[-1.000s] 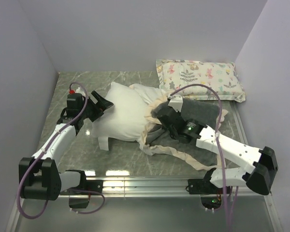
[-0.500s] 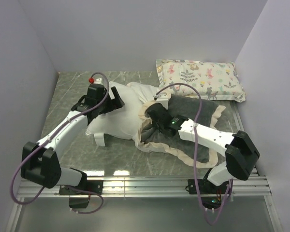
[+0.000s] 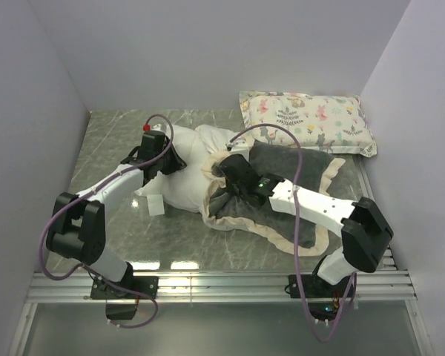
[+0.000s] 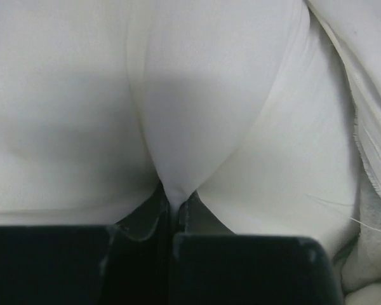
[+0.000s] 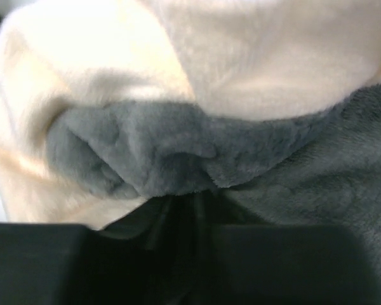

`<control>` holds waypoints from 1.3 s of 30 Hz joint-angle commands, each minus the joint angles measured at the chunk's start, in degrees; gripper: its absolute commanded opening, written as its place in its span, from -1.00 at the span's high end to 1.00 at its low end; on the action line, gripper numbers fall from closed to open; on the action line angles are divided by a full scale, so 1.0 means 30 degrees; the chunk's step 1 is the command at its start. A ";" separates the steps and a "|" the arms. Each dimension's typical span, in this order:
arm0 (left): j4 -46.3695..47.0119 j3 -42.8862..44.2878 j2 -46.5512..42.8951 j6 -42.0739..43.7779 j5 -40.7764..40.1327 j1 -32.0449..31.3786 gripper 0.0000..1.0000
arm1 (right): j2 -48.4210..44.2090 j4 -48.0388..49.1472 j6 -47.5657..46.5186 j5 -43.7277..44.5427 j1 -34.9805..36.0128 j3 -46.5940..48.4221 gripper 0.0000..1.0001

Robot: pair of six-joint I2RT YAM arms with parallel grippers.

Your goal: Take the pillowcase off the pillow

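Pillowcase [image 3: 289, 204]: limp, grippy plush; right fingers [image 5: 155, 219] clamped on its 9 o'clock mouth hem. Pillow [image 3: 193, 178]: light, squashy; left fingers [image 4: 145, 219] pinching fabric at its 9 o'clock end.

This is a robotics lab test cell. Plain pale lilac wall panels [image 3: 222, 52] box in a grey marble-patterned table [image 3: 111, 133] on three sides. A silver aluminium rail [image 3: 230, 285] along the table's near edge carries two white-and-black jointed robot arms [image 3: 111, 182], trailed by loose purple cables [image 3: 296, 222]. A large plain white soft pillow [image 3: 182, 182] and a small cream animal-print pillow [image 3: 308, 119] lie directly on the hard table, like test props.
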 commanded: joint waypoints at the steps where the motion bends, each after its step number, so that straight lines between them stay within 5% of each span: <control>1: -0.2197 -0.1576 -0.0216 -0.0506 -0.0100 0.0073 0.99 | -0.1015 -0.1590 -0.0267 -0.1864 0.0349 -0.0266 0.31; 2: -0.2463 -0.1578 -0.0944 -0.0448 -0.0829 0.0248 0.99 | -0.1425 -0.2055 -0.0268 -0.1775 0.0349 -0.0004 0.04; 5: -0.3694 -0.1373 -0.2468 0.0050 -0.1711 0.0484 0.99 | -0.3299 -0.3255 -0.0210 -0.0872 0.0349 0.0581 -0.35; 11: -0.4925 -0.1460 -0.5135 0.0520 -0.1744 0.0572 0.99 | -0.5940 -0.5454 0.0230 0.1183 -0.0382 0.1141 -0.71; 22: -0.4839 -0.2281 -0.7689 0.0081 -0.0836 0.0836 0.99 | -0.9104 -0.3373 0.1079 0.0475 -0.1057 -0.1497 -0.71; 25: -0.4898 -0.2281 -0.8186 0.0139 -0.1246 0.0865 0.99 | -0.8550 -0.4548 0.1139 0.1476 -0.1525 -0.1174 -0.69; 30: -0.4956 -0.2018 -0.8510 0.0227 -0.0779 0.0865 0.99 | -0.7908 -0.2589 0.0437 -0.1361 -0.1731 -0.2024 -0.77; 35: -0.5161 -0.1491 -0.8919 0.0227 -0.0894 0.0865 0.99 | -0.3929 -0.2412 0.0026 -0.1279 -0.1790 -0.0735 -0.79; 36: -0.5306 -0.1142 -0.9008 0.0256 -0.0982 0.0865 0.99 | -0.3426 -0.2528 0.0025 -0.0986 -0.1848 -0.0502 -0.74; 39: -0.5893 -0.0293 -0.9651 0.0432 -0.1683 0.0952 0.99 | -0.2338 -0.3990 0.0317 0.0912 -0.2316 0.0495 -0.07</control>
